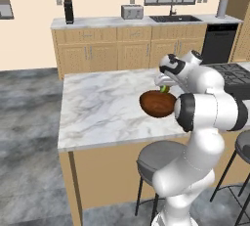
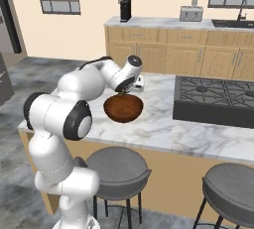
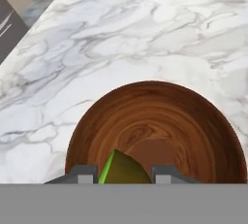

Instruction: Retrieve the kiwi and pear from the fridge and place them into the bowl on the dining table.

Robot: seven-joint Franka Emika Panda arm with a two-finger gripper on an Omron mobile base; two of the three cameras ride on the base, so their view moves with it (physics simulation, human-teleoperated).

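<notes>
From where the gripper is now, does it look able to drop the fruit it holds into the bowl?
Probably yes. The gripper, shut on a green-brown fruit, hangs directly above the bowl, whose inside looks empty, with nothing between them.

My arm (image 1: 205,107) is showing as a chain of thick, rounded white shells, glossy and smooth, each section swelling like a fat tube. Black bands are ringing my joints (image 2: 78,120), the widest ones circling the big round caps at the elbow. A thin dark line (image 2: 94,61) is arching over one upper link. My claw (image 3: 121,173) is ending in two small grey, square-edged fingertips (image 3: 81,174). My lower body is looking just as white and bulbous.
</notes>
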